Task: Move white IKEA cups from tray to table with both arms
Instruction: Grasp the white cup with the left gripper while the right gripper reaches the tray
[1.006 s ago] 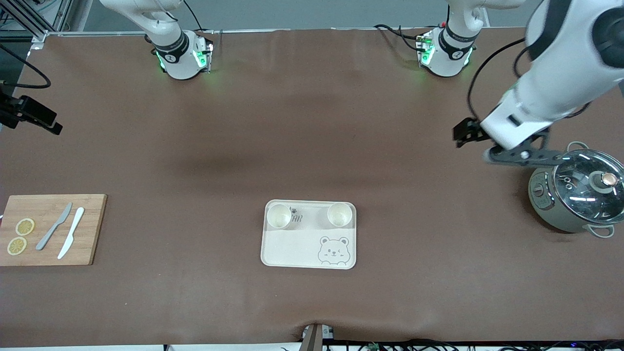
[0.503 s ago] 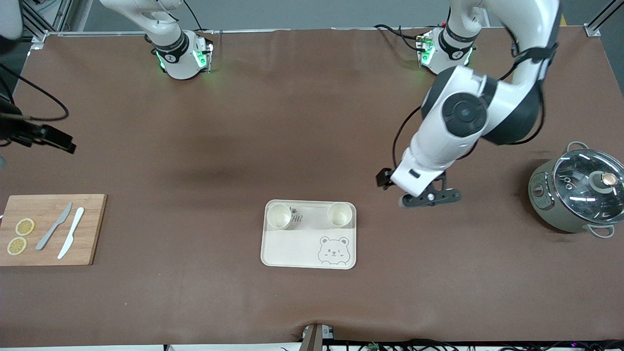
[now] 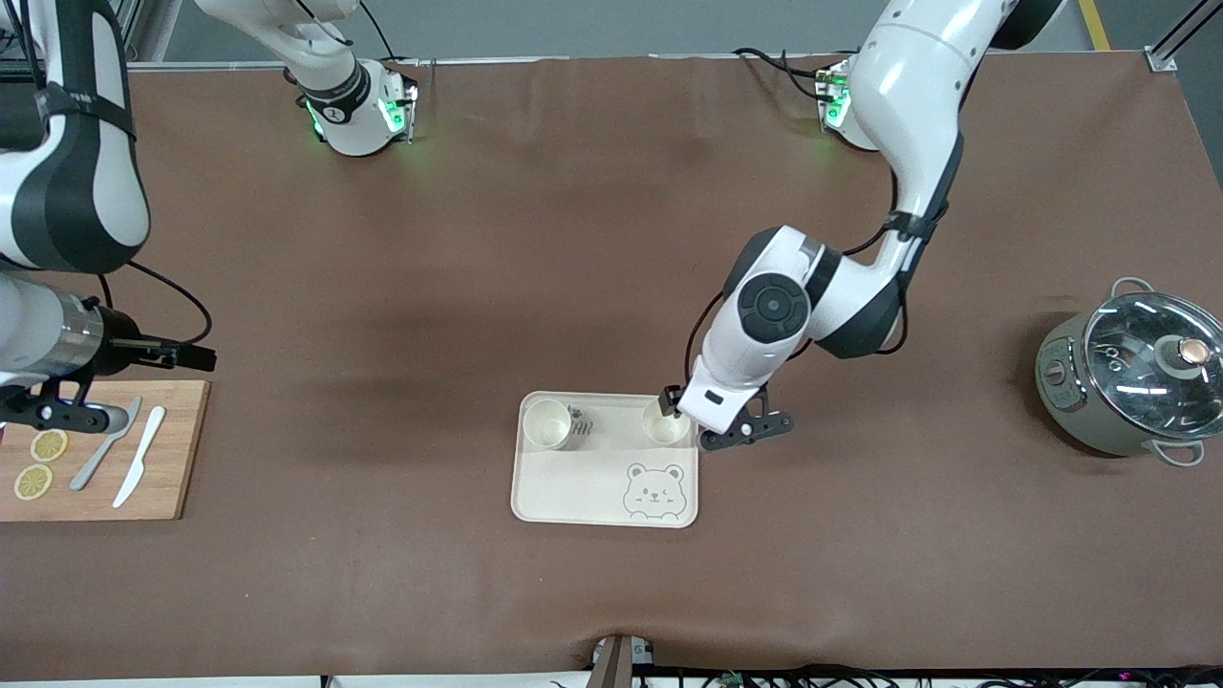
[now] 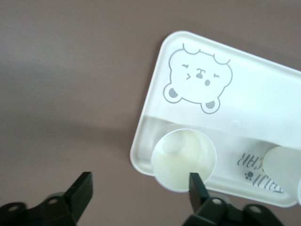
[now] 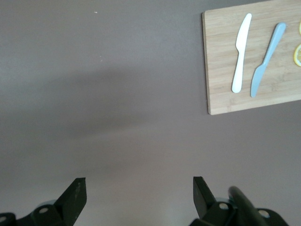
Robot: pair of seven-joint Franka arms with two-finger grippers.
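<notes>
While left end effector (image 4: 138, 193) hovers (fingers spread), cup (image 4: 183, 159) beneath — no finger inside.

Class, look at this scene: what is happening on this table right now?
The left gripper, fingers open, is at one small cream-white cup on the cream bear-face tray; one finger is over its rim. The second cup stands untouched on the tray. The right gripper hangs open over the brown table near the wooden cutting board.
</notes>
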